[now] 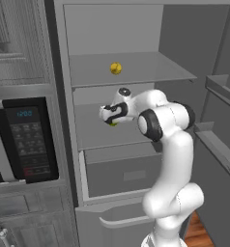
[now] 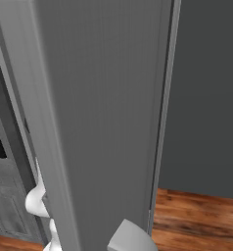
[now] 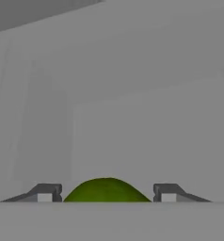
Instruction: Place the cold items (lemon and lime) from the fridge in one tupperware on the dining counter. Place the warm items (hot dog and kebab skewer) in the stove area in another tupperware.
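The fridge stands open in the left base view. A yellow lemon [image 1: 116, 68] rests on its upper shelf [image 1: 150, 72]. One shelf below, my gripper [image 1: 110, 120] reaches in from the right, and a green lime [image 1: 113, 124] peeks out under the hand. In the hand view the lime [image 3: 107, 190] sits between the two dark fingertips [image 3: 48, 193], which press against its sides; the gripper [image 3: 108, 194] is shut on it. The hot dog, the kebab skewer and the tupperware are out of view.
A black microwave [image 1: 27, 144] is built into the cabinet left of the fridge. A closed drawer [image 1: 126, 173] lies under the lower shelf. The open fridge door [image 2: 104, 122] stands close on the right, its racks [image 1: 223, 91] jutting beside my arm.
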Controlling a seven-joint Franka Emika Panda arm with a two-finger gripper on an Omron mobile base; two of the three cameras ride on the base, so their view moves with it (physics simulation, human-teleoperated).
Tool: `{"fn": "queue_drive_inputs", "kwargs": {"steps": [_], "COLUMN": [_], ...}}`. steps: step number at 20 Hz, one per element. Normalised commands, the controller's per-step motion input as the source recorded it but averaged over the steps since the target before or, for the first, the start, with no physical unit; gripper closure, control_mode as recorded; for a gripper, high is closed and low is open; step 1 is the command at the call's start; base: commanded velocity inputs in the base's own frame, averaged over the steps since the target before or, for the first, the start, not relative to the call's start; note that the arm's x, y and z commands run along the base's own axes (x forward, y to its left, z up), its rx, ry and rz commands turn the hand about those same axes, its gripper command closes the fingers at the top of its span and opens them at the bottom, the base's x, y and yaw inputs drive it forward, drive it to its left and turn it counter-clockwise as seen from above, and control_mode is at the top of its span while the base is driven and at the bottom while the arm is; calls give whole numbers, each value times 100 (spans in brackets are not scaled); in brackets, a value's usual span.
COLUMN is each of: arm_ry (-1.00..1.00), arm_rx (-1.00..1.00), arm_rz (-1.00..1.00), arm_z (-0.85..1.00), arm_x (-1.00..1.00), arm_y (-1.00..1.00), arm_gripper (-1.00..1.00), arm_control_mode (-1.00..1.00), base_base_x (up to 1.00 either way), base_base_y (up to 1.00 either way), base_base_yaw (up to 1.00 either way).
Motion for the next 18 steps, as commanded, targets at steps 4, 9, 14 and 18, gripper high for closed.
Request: {"fn": "queue_drive_inputs", "kwargs": {"steps": [4,9,14,18], "arm_ry": [-100,-47,20,35], "arm_rx": [29,18,1,0], "arm_rz": [-1,-4,-12,-11], "arm_z": [-20,35,50,59], "arm_x": [-100,-100,-100,-100], "arm_y": [5,-3,-53,-55], "arm_gripper": [100,100,100,100], "arm_control_mode": [-100,-100,-100,-100], "base_base_x": [0,0,0,0], "base_base_y": [0,0,0,0], "base_base_yaw": [0,0,0,0]}}
